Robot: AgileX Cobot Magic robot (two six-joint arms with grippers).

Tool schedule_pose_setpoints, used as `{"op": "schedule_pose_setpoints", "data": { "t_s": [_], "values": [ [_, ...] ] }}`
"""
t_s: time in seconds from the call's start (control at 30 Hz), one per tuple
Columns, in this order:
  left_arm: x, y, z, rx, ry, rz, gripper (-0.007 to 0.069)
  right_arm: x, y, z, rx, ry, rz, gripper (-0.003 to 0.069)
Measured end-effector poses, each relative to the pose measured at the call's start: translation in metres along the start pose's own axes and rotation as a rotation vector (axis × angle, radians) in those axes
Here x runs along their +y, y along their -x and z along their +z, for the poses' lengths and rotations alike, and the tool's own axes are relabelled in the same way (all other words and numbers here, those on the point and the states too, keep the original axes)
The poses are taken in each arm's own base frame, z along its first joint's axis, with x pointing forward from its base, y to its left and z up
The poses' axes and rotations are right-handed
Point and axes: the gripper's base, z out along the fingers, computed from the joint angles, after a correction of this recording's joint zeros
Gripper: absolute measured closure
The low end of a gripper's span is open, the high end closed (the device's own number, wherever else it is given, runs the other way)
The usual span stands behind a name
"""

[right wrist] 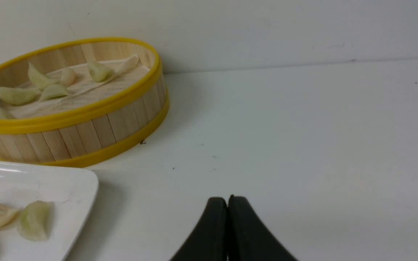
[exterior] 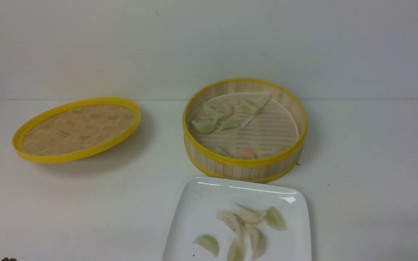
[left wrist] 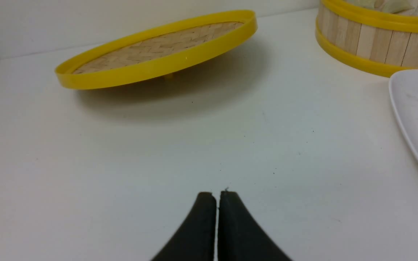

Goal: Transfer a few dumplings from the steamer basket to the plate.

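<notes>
Six pale crescent dumplings (exterior: 247, 228) lie on the glossy white plate (exterior: 194, 203), likely enough; both claws, left gripper (left wrist: 216, 195) and right gripper (right wrist: 227, 200), sit closed and empty, clear of the bamboo-walled, yellow-rimmed steamer basket (exterior: 245, 163).

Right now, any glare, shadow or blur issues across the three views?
Front view: glare streaks on the glossy white square plate. Left wrist view: the woven yellow-rimmed lid casts a broad soft shadow. Right wrist view: black jaws blurred at the frame edge.

no readable text, labels, brands, numbers or signs show in any view.
</notes>
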Motion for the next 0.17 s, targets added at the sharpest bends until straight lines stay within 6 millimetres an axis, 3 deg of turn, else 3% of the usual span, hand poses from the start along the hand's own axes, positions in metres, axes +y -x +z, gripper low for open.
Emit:
{"op": "schedule_pose_setpoints", "data": {
  "t_s": [0.17],
  "values": [
    [0.0,0.0,0.0,0.0,0.0,0.0,0.0631,0.0,0.0,0.0,0.0,0.0,0.0,0.0671]
  ]
}}
